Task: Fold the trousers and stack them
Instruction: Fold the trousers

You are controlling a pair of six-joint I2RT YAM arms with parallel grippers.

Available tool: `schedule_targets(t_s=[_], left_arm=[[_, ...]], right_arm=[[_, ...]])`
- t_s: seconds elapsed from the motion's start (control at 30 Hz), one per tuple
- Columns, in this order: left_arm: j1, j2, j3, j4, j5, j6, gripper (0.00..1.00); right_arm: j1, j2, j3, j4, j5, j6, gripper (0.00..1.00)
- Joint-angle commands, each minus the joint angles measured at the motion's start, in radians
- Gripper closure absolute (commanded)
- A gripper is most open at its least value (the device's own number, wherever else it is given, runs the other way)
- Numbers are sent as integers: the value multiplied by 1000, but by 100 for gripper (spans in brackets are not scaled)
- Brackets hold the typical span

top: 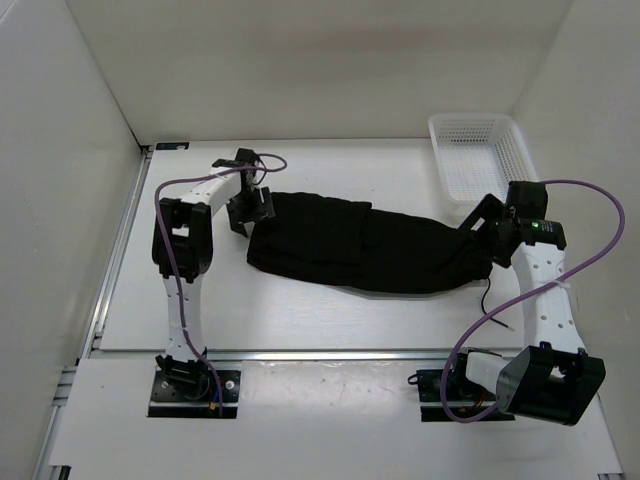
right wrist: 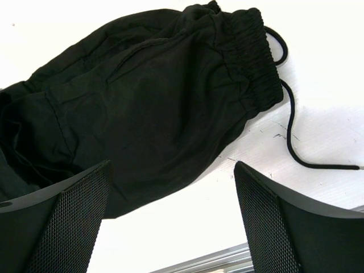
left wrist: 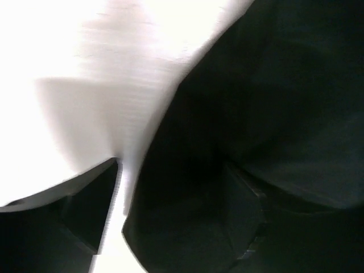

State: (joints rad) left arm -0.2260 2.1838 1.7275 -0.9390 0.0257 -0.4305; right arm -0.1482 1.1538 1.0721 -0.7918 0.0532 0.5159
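White shells on the left arm (top: 181, 300) and the right arm (top: 545, 300), each dotted with a row of small dark spots, with chunky black joint housings between. A purple cable (top: 598, 189) loops off each (the right one's swings widest). A green light (top: 537, 226) glows at the right wrist. The right gripper (right wrist: 172, 168) has black fingers (right wrist: 62, 222), finely mesh-textured. Black base plates (top: 230, 385) sit underneath.

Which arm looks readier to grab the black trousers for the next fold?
Probably the left. The left gripper, open, straddles the edge of the trousers, low against the cloth. The right gripper, also open, hangs higher over the waistband.
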Motion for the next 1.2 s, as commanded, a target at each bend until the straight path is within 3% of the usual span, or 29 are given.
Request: schedule_targets(t_s=[0.0,0.03,0.07,0.13,0.2,0.43,0.63,0.77,0.9,1.07,1.17], left_arm=[[-16,-1,-15,49,55,22,21],[-16,10,-16,49,68,22,33],[-16,10,-16,49,68,22,64],[-16,10,-16,49,68,22,90],[-3,-7,-25,49,77,22,90],[100,-192,38,-64,-168,1,90],[175,-246,230,-193,-254,21,90],[175,-246,445,-282,-296,52,90],[156,-269,568,-322,-238,52,90],[102,-309,616,-334,-112,27,90],[30,-309,656,-343,-90,-2,90]], right_arm=[[4,-8,43,-11,13,-17,9],[4,-8,43,-11,13,-17,9],[4,-8,43,-11,13,-17,9],[4,-8,52,-11,13,-17,9],[4,-8,52,-11,22,-17,9],[4,21,52,-11,13,-17,9],[13,98,61,-1,-85,-37,10],[65,155,61,17,-96,-37,12],[142,210,52,48,-96,-27,35],[252,313,52,84,-85,27,84],[272,339,72,106,-85,50,92]])
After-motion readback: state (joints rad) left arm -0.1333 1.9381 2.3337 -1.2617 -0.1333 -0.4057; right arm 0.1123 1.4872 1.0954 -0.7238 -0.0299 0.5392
